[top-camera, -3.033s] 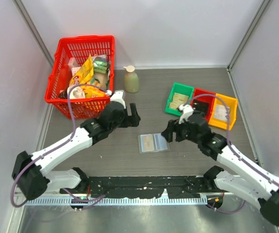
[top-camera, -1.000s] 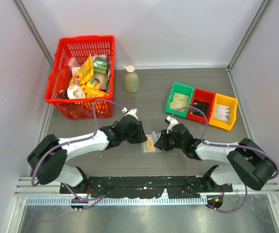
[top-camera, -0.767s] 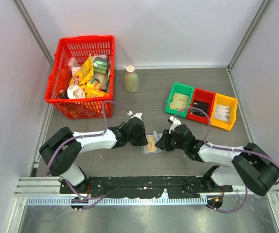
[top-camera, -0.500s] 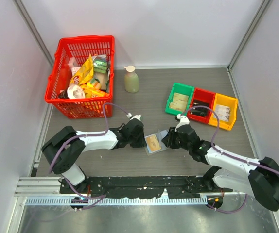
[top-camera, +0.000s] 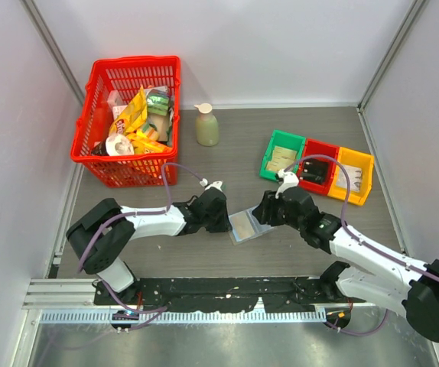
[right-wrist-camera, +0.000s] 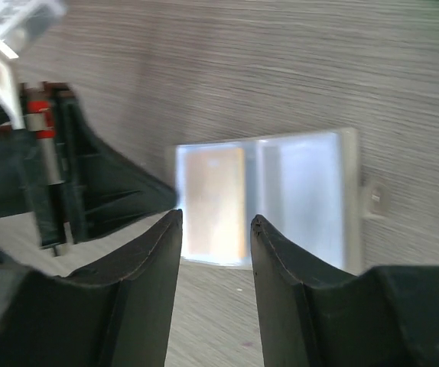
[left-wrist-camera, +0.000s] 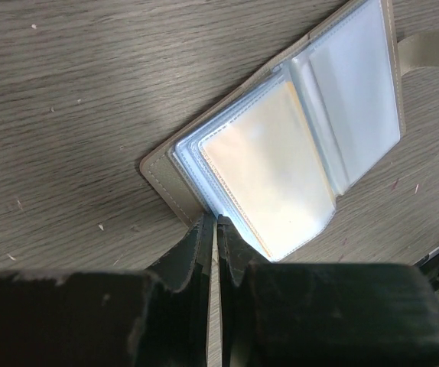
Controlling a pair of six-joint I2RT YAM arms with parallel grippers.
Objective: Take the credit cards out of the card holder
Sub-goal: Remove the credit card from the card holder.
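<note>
The card holder lies open on the table between the arms, with clear blue-grey sleeves inside a grey-olive cover. A yellow-orange credit card sits inside the left sleeve. My left gripper is low at the holder's left edge. It is shut, pinching that edge. My right gripper hangs above the holder's right side. It is open with nothing between its fingers, and the card shows beyond them. I cannot tell whether more cards lie under the sleeves.
A red basket of snack packets stands at the back left, with a soap bottle beside it. Green, red and yellow bins sit in a row at the right. The holder's strap tab sticks out on its far side.
The left gripper has shut on the holder's left edge. The right gripper has opened and drawn back up and to the right. The holder has turned slightly.
</note>
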